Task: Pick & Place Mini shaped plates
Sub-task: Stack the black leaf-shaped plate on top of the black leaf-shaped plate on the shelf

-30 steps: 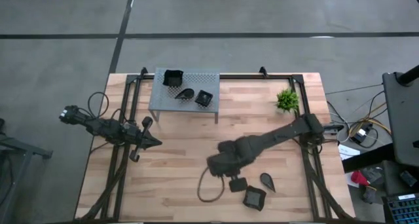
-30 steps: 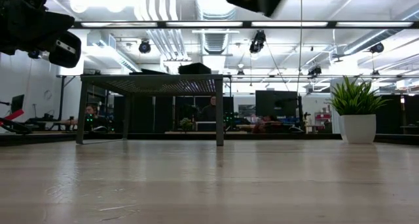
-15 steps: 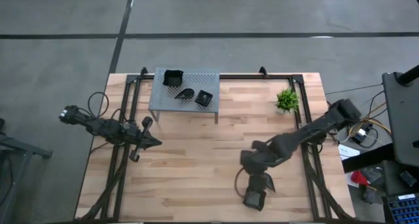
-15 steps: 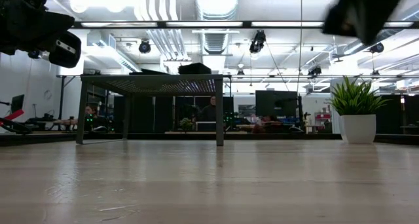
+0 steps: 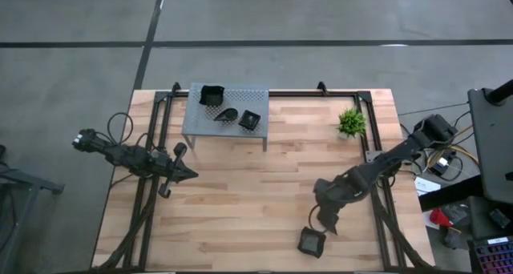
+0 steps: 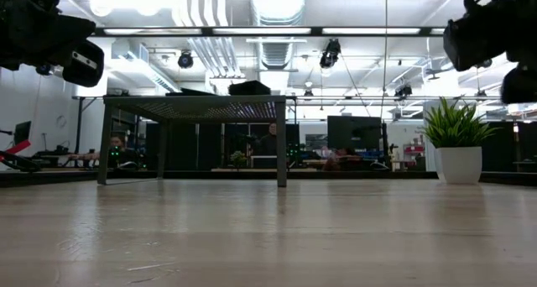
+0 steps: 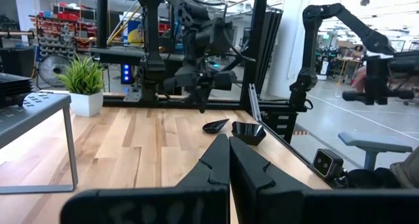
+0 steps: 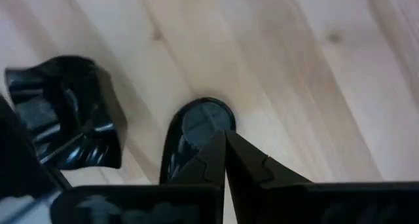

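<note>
The right pincer [image 8: 226,140] is closed and holds nothing; it hangs directly above a teardrop plate [image 8: 196,135]. Just beside it lies a wavy square plate [image 5: 311,242]. Farther away, three plates [image 5: 227,107] stand on the grey stand [image 5: 256,92]. The left pincer [image 5: 191,175], closed too, waits well apart.

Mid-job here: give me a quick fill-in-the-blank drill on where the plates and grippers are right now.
1. The grey stand carries ___ black plates.
2. The right gripper hangs over the teardrop plate with its fingers ___.
3. The wavy square plate lies on the ___, not on the stand.
4. The left gripper waits on the table's left side, fingers ___.

Missing words: three; shut; table; shut
</note>
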### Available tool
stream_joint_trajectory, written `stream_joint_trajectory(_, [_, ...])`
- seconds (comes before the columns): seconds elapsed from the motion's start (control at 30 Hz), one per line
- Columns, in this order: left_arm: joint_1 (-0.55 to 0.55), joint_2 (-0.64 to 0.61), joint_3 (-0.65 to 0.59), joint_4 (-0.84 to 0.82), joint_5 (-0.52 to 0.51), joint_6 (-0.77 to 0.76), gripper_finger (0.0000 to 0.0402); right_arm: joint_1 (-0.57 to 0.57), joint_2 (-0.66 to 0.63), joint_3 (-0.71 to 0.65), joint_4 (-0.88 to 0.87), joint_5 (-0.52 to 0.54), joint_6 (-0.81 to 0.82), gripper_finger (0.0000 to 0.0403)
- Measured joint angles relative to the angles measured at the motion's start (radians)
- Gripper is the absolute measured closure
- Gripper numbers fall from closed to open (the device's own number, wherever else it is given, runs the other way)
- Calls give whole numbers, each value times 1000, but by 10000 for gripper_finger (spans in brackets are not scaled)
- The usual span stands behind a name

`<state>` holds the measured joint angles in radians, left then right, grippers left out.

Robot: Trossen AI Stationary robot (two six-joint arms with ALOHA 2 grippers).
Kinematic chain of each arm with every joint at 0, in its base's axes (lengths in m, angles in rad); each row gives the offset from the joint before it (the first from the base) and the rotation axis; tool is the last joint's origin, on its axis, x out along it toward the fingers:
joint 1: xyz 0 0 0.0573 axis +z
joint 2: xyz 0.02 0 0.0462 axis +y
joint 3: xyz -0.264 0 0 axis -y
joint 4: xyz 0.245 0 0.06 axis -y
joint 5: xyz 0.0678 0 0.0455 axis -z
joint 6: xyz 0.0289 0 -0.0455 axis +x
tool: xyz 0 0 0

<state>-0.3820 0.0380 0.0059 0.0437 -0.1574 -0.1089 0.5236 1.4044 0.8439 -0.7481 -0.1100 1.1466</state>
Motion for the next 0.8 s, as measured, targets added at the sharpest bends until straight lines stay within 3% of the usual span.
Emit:
stream_joint_trajectory(0.2, [0,1,0,0,0,0,401,0,39,-25,84,-50,-230,380])
stream_joint_trajectory(0.5, [0,2,0,0,0,0,401,0,142,51,73,14,-615,300])
stream_joint_trajectory(0.8, [0,4,0,0,0,0,401,2,206,69,-64,-4,-537,285])
